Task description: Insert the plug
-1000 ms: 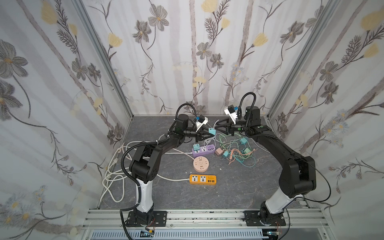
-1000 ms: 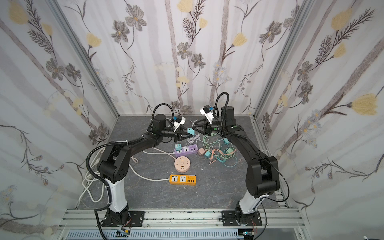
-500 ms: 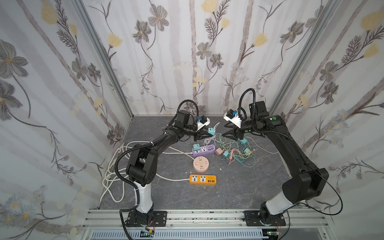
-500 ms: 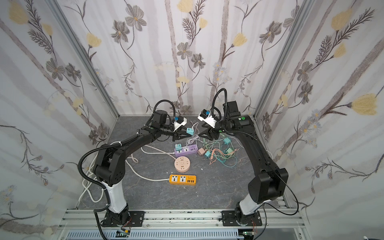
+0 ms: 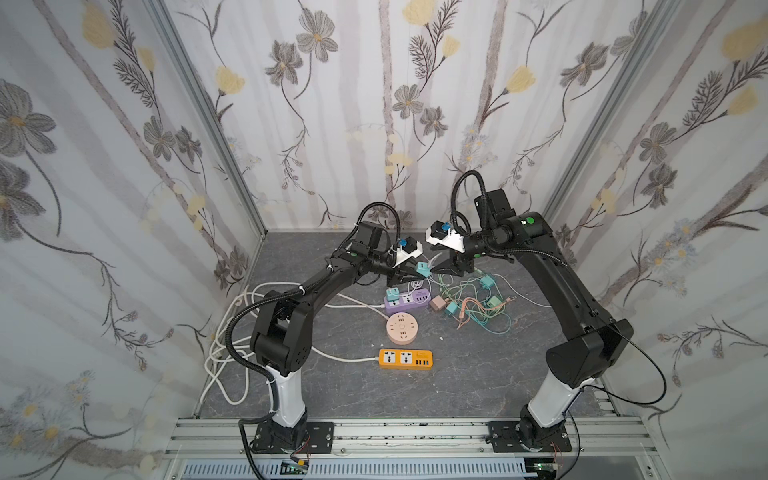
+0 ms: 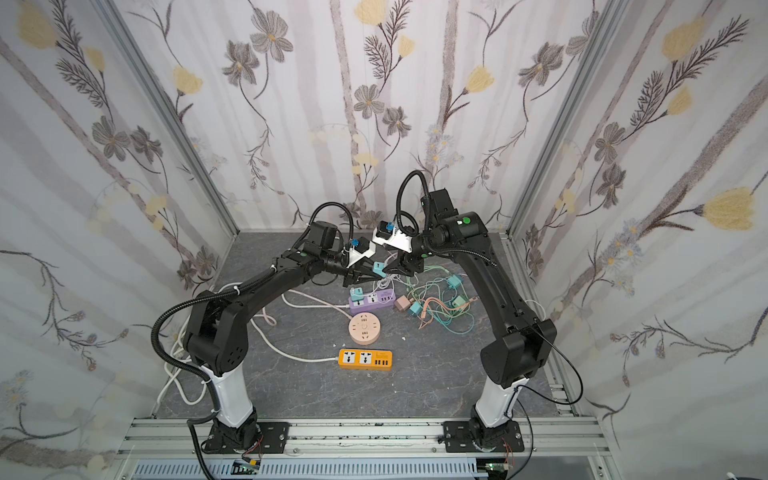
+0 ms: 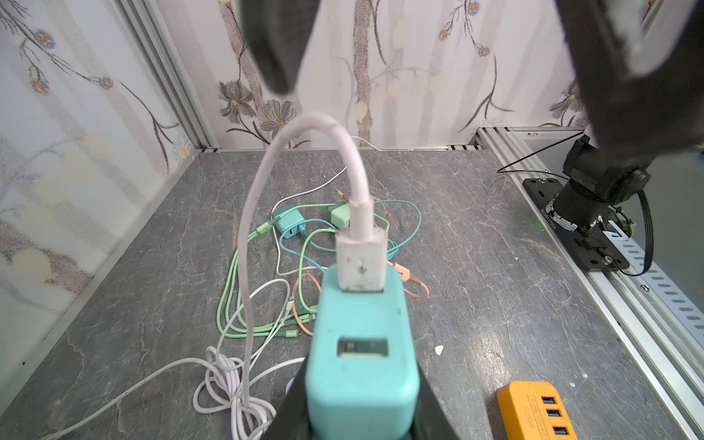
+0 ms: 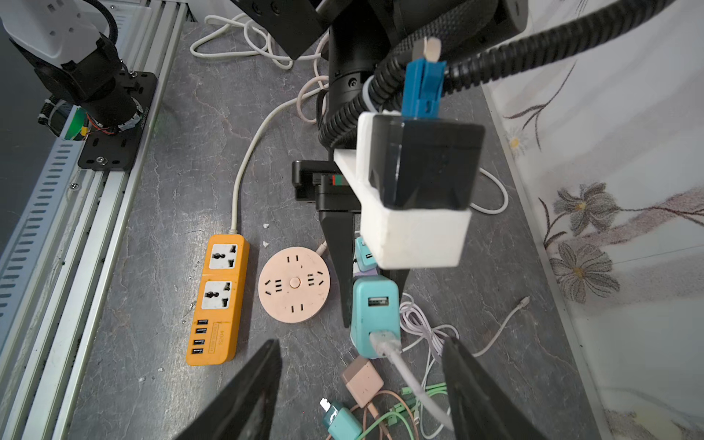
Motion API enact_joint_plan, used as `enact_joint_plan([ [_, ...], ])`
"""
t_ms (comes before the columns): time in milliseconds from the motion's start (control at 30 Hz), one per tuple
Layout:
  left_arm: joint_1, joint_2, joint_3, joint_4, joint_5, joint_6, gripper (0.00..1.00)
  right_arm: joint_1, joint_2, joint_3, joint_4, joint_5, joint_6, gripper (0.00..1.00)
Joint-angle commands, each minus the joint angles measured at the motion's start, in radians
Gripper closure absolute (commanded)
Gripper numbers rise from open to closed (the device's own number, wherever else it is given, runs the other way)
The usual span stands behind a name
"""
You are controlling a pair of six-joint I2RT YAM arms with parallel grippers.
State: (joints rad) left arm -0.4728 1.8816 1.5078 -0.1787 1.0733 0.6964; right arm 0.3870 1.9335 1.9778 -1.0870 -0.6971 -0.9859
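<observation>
- Pinching teal charger [image 7: 360, 362] by its flanks in left gripper [image 7: 360, 404], raised well above grey table [image 5: 478, 374]; presumably to steady it and turn its ports toward the opposite arm
- Seated in the port farther from those fingers: white USB plug [image 7: 360, 263], with white cable [image 7: 249, 228] arching up and drooping to the table; nearer port bare; by the look of it, insertion done or all but done
- Spread wide and gripping nothing: right gripper [image 8: 361, 343], just beside the charger; fingers flanking the cable, apparently without touching it
- Laid flat, sockets upward, seemingly for reach from above: orange power strip [image 5: 405, 358], purple power strip [image 5: 409, 300], round pink socket [image 5: 401, 328]; heaped nearby, spare chargers and cables [image 5: 478, 305]
- Readable only on the orange power strip, beside its USB ports: something like "5204"; too small to vouch for; no brand legible anywhere
</observation>
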Motion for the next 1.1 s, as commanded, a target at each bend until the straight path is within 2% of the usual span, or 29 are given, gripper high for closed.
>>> enact_joint_plan([
  [0, -0.001, -0.026, -0.007, 0.031, 0.018, 0.01, 1.0, 0.006, 0.044, 0.034, -0.03, 0.011, -0.046, 0.33],
  [200, -0.003, -0.046, -0.022, 0.061, 0.041, -0.005, 1.0, 0.014, 0.09, 0.065, -0.069, 0.05, -0.059, 0.38],
  [267, -0.002, -0.054, -0.036, 0.107, 0.062, -0.031, 1.0, 0.013, 0.101, 0.065, -0.076, 0.059, -0.056, 0.44],
  [400, 0.002, -0.061, -0.09, 0.317, 0.123, -0.189, 1.0, 0.015, 0.117, 0.064, -0.086, 0.044, -0.05, 0.59],
  [600, -0.001, -0.051, -0.077, 0.305, 0.12, -0.203, 1.0, 0.015, 0.118, 0.067, -0.072, -0.011, -0.036, 0.79],
  [667, -0.001, -0.049, -0.074, 0.293, 0.117, -0.199, 0.9, 0.013, 0.113, 0.066, -0.068, -0.03, -0.033, 0.83],
  [733, 0.002, -0.046, -0.082, 0.289, 0.123, -0.199, 0.66, 0.01, 0.104, 0.066, -0.06, -0.054, -0.026, 0.87],
  [767, 0.005, -0.045, -0.087, 0.292, 0.129, -0.204, 0.61, 0.008, 0.1, 0.067, -0.057, -0.066, -0.024, 0.87],
  [867, 0.015, -0.05, -0.121, 0.388, 0.139, -0.28, 0.6, -0.004, 0.088, 0.067, -0.053, -0.103, -0.017, 0.88],
  [1000, 0.029, -0.059, -0.217, 0.764, 0.167, -0.543, 0.6, -0.027, 0.069, 0.059, -0.048, -0.205, -0.01, 0.88],
  [1067, 0.03, -0.048, -0.232, 0.884, 0.172, -0.634, 0.61, -0.034, 0.062, 0.056, -0.044, -0.252, -0.003, 0.88],
])
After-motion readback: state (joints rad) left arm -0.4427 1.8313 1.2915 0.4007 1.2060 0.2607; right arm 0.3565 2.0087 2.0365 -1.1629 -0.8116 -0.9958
